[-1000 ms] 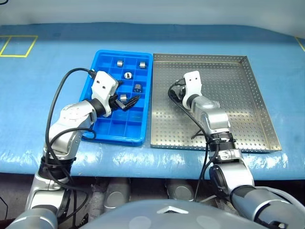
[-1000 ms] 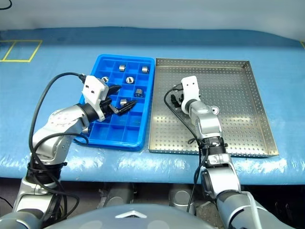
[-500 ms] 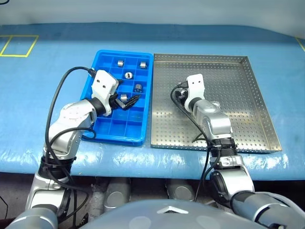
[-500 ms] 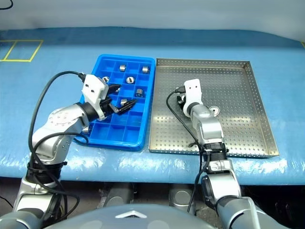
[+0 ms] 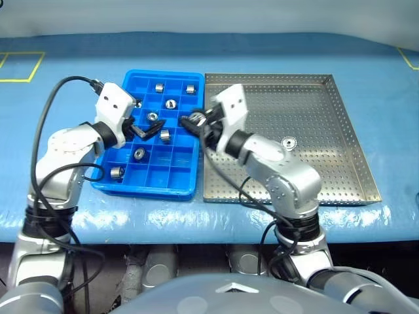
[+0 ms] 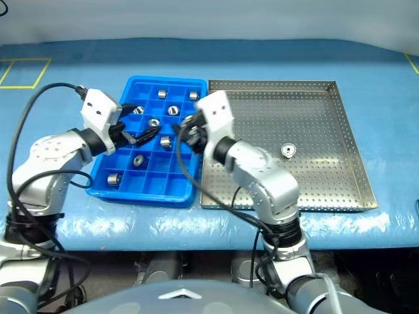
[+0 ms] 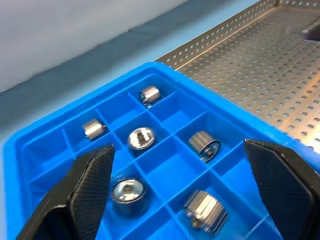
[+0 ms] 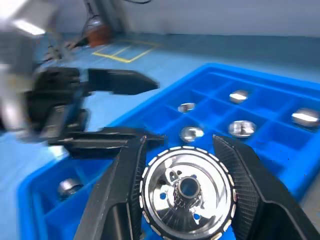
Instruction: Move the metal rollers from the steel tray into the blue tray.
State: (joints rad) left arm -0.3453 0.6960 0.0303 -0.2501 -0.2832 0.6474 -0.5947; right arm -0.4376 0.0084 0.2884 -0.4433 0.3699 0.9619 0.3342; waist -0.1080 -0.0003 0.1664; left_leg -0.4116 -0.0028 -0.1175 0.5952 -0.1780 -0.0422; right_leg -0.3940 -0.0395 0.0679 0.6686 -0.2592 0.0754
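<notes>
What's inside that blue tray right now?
The blue tray holds eight small metal rollers that I can count, each in its own compartment. The two grippers over its middle hide several compartments, so there may be more.

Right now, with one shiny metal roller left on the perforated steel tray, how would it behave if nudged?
The shiny metal roller seems to lie flat, so it would probably slide, not roll. The perforated steel tray looks smooth, with a low rim that should stop it. It is likely rigid and heavy for its size.

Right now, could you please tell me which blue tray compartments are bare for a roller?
On the blue tray, the near row is free right of the corner roller. Far rows are crowded: rollers, left tool, right tool.
</notes>
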